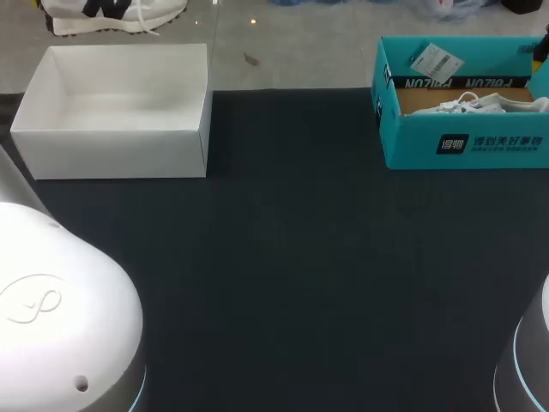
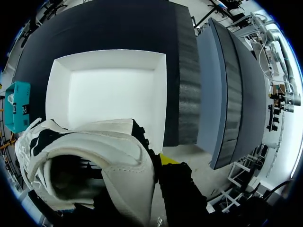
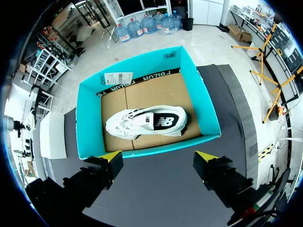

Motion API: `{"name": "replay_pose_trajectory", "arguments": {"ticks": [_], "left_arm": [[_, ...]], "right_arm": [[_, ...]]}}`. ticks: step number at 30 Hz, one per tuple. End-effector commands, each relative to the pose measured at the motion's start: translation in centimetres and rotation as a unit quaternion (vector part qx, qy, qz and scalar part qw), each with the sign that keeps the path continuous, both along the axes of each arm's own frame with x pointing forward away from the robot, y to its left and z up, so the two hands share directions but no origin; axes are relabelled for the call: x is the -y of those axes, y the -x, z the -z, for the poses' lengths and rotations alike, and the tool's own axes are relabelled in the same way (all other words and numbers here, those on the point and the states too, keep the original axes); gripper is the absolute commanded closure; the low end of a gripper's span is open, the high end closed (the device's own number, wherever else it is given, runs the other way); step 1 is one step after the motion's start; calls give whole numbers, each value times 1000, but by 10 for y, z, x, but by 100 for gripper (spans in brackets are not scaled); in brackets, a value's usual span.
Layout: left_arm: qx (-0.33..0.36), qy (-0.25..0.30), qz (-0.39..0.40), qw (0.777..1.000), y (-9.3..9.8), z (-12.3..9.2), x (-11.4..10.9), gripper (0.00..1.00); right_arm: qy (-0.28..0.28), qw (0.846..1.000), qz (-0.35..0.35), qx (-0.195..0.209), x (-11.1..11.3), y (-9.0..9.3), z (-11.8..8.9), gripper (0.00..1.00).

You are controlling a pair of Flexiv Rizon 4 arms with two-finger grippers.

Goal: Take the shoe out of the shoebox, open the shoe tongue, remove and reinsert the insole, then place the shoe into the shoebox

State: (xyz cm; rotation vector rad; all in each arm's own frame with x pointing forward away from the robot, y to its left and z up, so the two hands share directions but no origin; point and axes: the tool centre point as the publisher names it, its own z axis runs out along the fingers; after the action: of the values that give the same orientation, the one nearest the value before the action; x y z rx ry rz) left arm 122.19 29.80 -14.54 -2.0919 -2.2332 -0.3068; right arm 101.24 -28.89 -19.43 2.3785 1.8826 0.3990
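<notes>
Shoe sits upright in the teal shoebox, under the right gripper, which hovers spread wide over the near wall; lowered from there, a finger could catch the rim. The left gripper clamps a 2nd shoe by its collar, white box ahead; that hold could slip. The boxed shoe is white with a dark side logo.

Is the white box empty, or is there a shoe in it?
Empty: the white box shows only bare floor; the white shoe near it is outside.
</notes>
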Motion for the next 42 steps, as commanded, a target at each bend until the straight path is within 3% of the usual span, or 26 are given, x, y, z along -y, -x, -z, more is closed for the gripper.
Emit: {"name": "replay_pose_trajectory", "arguments": {"ticks": [1,16,32,42], "left_arm": [[27,-12,8,1000,42,-5,22,100],[52,-11,29,998,127,-1,85,100],[83,5,64,994,221,18,172,100],[92,14,86,992,260,20,211,100]], "right_arm": [[0,1000,0,0,-1,0,0,0],[0,1000,0,0,-1,0,0,0],[0,1000,0,0,-1,0,0,0],[0,1000,0,0,-1,0,0,0]]}}
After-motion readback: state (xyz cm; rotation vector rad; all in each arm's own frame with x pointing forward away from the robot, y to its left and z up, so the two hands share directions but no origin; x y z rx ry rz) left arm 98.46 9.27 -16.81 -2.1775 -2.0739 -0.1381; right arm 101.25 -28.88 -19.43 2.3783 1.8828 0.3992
